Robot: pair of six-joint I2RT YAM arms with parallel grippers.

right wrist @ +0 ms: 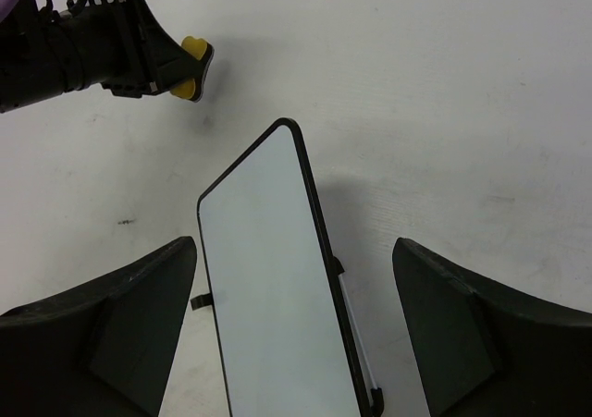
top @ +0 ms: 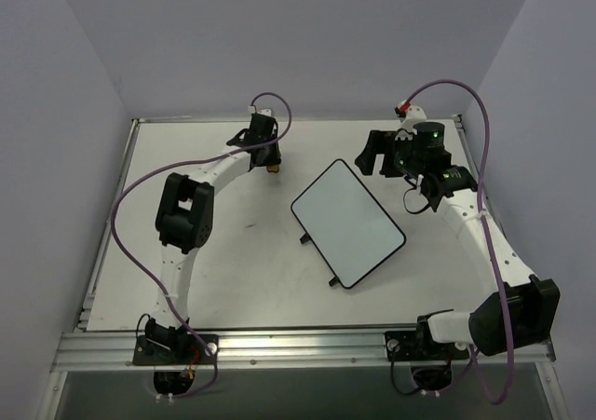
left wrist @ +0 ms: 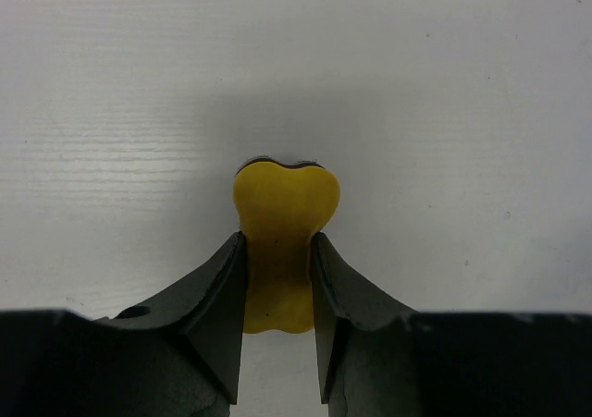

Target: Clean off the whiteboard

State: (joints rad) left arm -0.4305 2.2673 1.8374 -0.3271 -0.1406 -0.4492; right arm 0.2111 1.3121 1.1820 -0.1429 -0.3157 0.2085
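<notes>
The whiteboard (top: 346, 223) stands propped up and slanted in the middle of the table, and its white face shows no writing. In the right wrist view the whiteboard (right wrist: 273, 288) runs between and below my right fingers. My right gripper (top: 382, 155) hovers over the board's far corner, and the right gripper (right wrist: 294, 251) is open and holds nothing. To the far left of the board, my left gripper (top: 272, 164) is shut on a yellow bone-shaped eraser (left wrist: 282, 223). The left gripper (left wrist: 277, 241) pinches the eraser's narrow waist over bare table. That eraser (right wrist: 192, 61) also shows beyond the board's far corner.
The white table (top: 233, 271) is bounded by a metal rail (top: 298, 345) at the near edge and by walls on the other sides. A thin white rod (right wrist: 356, 334) runs along the board's right edge between two black feet. Purple cables loop above both arms.
</notes>
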